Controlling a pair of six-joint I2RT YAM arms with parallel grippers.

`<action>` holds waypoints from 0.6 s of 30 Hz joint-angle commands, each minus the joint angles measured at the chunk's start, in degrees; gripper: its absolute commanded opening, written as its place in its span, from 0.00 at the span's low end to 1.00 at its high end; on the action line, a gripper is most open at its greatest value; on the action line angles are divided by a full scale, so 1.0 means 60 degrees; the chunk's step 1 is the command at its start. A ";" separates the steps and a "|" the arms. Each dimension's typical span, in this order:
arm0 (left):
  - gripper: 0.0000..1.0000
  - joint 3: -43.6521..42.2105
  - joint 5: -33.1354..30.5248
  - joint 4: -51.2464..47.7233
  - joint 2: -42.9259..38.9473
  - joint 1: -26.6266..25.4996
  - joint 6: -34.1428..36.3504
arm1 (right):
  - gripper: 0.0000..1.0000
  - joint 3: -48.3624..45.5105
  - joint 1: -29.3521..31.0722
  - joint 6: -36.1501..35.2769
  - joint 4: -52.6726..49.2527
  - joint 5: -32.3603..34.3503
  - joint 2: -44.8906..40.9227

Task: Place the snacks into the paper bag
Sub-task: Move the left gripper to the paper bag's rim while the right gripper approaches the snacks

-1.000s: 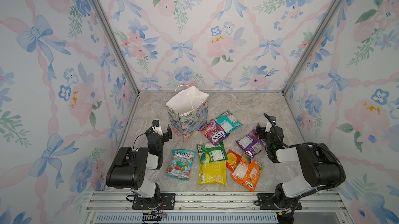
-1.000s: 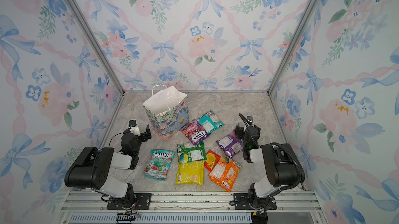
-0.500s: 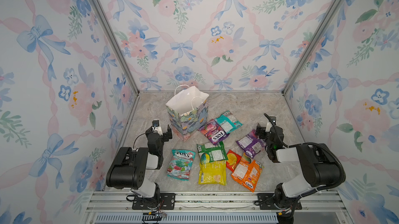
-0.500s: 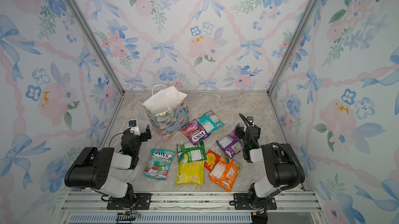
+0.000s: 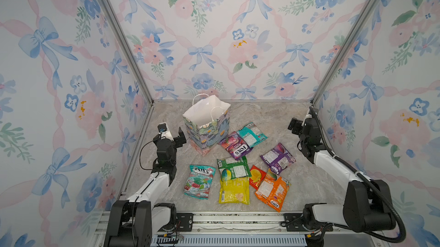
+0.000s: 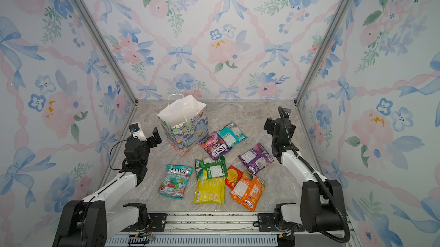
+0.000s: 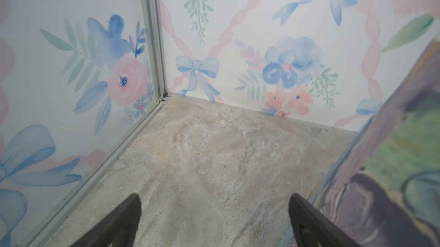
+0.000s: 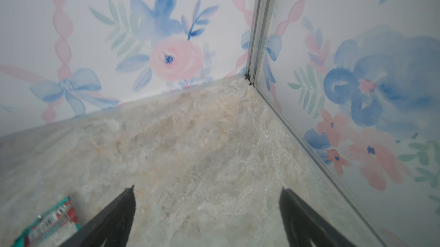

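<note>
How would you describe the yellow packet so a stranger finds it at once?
From the upright floral paper bag, come forward to the packets nearest the front edge of the table. The yellow packet lies there between the teal packet and the orange packet, the only all-yellow one.

"FOX'S MINT BLOSSOM" on the teal packet [image 5: 199, 181] — "FOX'S" on the magenta packet [image 5: 235, 148].

Marbled tabletop [image 5: 273, 115]. Bag [image 5: 207, 127] upright, centre frame. Flat below and right of it: mint packet [image 5: 199, 181], green [image 5: 233, 168] overlapping yellow [image 5: 234, 190], red [image 5: 256, 176], orange [image 5: 272, 190], purple [image 5: 278, 157], magenta [image 5: 235, 146], teal [image 5: 252, 134].
</note>
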 commanded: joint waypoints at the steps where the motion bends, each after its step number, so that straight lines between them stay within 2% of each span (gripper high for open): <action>1: 0.98 0.0110 -0.1711 -0.3000 -0.1695 0.0011 -0.2517 | 0.97 -0.0165 -0.0463 0.1438 -0.1726 -0.0810 -0.0445; 2: 0.98 0.0149 -0.1894 -0.3379 -0.2241 0.0042 -0.2622 | 0.96 -0.0500 -0.0626 0.1542 -0.1096 -0.1385 -0.0563; 4: 0.98 0.0353 -0.1405 -0.3860 -0.3028 0.0239 -0.2031 | 0.97 -0.0657 -0.0627 0.1788 -0.0743 -0.1724 -0.0687; 6: 0.98 0.0881 -0.0476 -0.4638 -0.3437 0.0599 -0.1748 | 0.97 -0.0183 -0.0506 0.1636 -0.1491 -0.1987 -0.0668; 8: 0.95 0.1609 0.0971 -0.5235 -0.3393 0.1072 -0.1586 | 0.97 0.0355 -0.0368 0.1386 -0.2334 -0.2179 -0.0579; 11: 0.89 0.3382 0.2965 -0.6492 -0.2348 0.1553 -0.1075 | 0.97 0.0976 -0.0159 0.1137 -0.3324 -0.2482 -0.0465; 14: 0.79 0.5392 0.4524 -0.8238 -0.0839 0.1575 -0.0179 | 0.97 0.1359 -0.0075 0.1082 -0.3938 -0.2775 -0.0270; 18: 0.78 0.7097 0.5639 -0.9464 0.0431 0.1584 0.0542 | 0.96 0.1740 -0.0025 0.1206 -0.4335 -0.3278 0.0060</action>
